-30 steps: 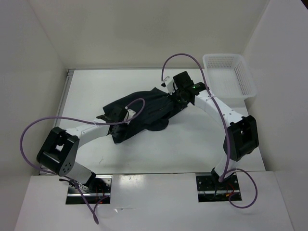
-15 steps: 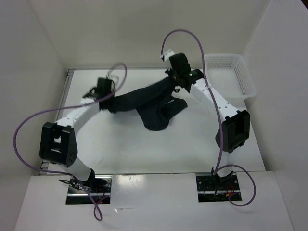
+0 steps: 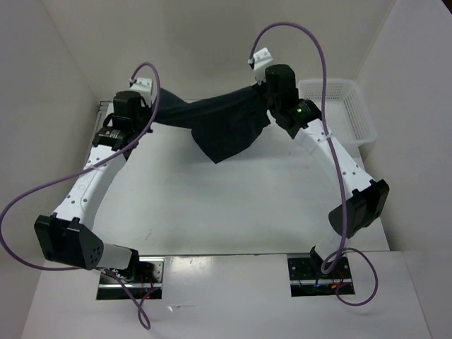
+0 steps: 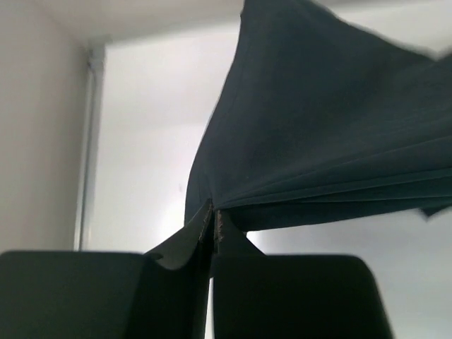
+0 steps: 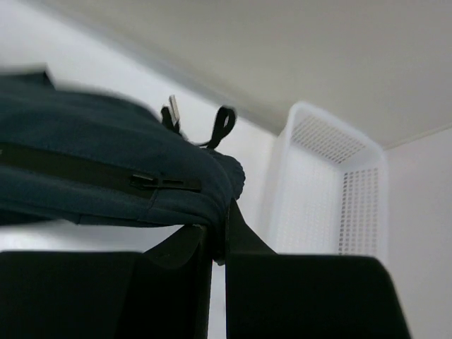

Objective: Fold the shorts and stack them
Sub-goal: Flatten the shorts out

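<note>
While left claw [image 4: 213, 216] and right claw [image 5: 217, 222] pinch its ends, shorts [image 3: 226, 127] hang between.

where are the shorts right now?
Top view: the shorts hang stretched above the table, far side, held between left hand and right hand, left of the white basket.

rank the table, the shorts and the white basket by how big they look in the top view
1. table, clearly largest
2. shorts and basket: about alike. The shorts hang bunched and nearer the camera, so I won't rank these two.
</note>
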Controlling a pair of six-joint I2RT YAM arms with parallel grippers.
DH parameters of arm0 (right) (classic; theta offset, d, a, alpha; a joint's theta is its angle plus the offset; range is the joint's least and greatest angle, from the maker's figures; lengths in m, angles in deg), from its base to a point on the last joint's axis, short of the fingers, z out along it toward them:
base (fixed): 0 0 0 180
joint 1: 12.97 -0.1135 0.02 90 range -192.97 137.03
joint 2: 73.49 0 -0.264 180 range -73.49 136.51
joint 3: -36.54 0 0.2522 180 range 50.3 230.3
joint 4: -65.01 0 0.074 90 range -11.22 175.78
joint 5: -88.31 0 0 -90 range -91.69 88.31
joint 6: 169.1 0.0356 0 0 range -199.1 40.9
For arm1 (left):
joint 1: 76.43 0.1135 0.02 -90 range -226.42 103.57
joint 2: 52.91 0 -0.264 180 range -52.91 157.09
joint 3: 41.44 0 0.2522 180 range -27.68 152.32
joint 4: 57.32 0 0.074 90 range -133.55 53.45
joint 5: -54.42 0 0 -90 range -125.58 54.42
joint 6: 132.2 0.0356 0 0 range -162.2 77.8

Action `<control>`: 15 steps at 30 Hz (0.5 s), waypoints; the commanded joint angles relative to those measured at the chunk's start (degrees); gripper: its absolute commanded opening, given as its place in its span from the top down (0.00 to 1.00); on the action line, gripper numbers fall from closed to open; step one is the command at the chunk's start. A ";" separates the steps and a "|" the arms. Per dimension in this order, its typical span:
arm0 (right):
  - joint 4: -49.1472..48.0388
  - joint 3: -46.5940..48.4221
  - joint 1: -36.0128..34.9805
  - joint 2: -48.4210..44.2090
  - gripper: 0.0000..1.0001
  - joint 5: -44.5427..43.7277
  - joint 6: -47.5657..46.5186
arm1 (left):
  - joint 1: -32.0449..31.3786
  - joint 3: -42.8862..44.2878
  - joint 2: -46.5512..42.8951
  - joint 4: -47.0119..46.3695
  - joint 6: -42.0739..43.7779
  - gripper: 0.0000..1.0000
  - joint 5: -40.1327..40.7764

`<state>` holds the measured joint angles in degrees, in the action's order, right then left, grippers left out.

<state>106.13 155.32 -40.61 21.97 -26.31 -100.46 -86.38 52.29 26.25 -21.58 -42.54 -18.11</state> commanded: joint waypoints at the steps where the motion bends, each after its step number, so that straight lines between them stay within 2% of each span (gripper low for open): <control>1: 5.94 -10.57 0.92 -4.66 1.00 4.56 -5.69 | 0.90 -5.68 -2.42 5.53 0.34 1.00 4.06; 3: 9.37 -15.16 0.31 -7.29 1.00 11.22 -9.03 | 0.90 -8.06 -4.27 6.32 0.34 1.00 4.06; 5: 10.09 -20.54 0.30 -7.92 1.00 11.96 -9.04 | 0.90 -9.91 -4.79 6.32 0.34 1.00 4.06; 8: 5.36 -19.95 0.30 -7.23 1.00 7.76 -7.12 | 0.90 -8.00 -1.92 3.70 0.34 1.00 4.06; 10: -0.07 -13.54 0.30 -3.47 1.00 0.92 -4.48 | 0.90 -4.49 0.55 1.59 0.34 1.00 5.37; 11: -1.59 -10.56 0.30 -1.87 1.00 -1.63 -3.69 | 0.90 0.93 3.26 -1.03 0.34 1.00 7.64; 12: -3.17 -4.09 0.30 -0.38 1.00 -6.88 -2.90 | 1.60 4.64 4.68 -1.06 0.34 1.00 7.66; 14: -7.04 2.71 0.30 3.76 1.00 -11.83 -0.88 | 2.39 12.89 8.46 -1.06 0.34 1.00 8.18; 15: -8.10 8.83 0.30 5.60 1.00 -15.59 -0.35 | 3.01 21.20 10.56 -1.06 0.34 1.00 8.19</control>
<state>109.41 151.62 -40.85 25.75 -26.86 -103.87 -85.79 58.95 34.14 -16.86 -42.47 -15.48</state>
